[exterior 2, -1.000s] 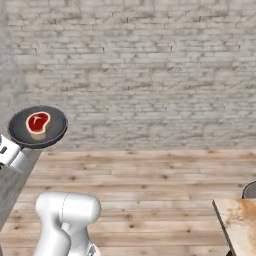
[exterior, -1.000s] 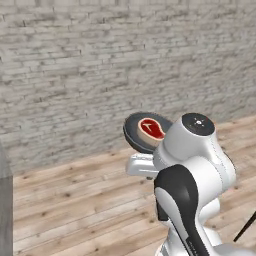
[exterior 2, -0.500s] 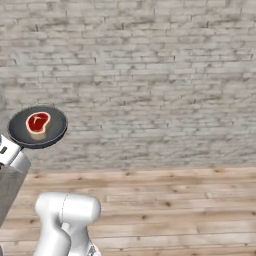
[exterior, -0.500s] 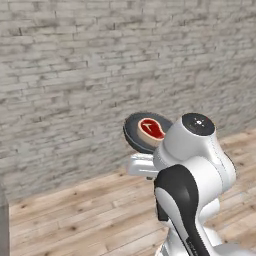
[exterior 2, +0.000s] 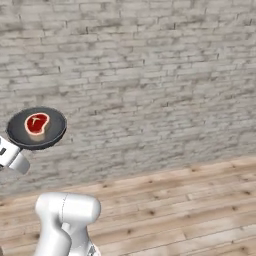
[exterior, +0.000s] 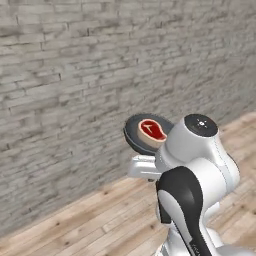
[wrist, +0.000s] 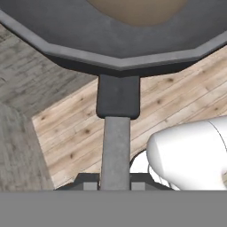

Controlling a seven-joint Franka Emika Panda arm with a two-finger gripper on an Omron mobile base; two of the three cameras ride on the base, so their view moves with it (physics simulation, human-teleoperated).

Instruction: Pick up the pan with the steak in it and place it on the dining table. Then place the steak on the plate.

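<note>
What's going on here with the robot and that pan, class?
The robot's gripper is shut on the long handle of the black pan, carrying it in the air in front of a brick wall. The steak lies inside the pan. Below is wooden floor. The pan has not yet been set down.

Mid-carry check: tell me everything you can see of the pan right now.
The pan is small, round and black, with a dark inside and a raised rim. It is held up in the air in front of the brick wall, roughly level. The steak lies inside it, red with a pale rim. In the hand view its long straight handle runs down into the shut gripper, which clamps it.
</note>
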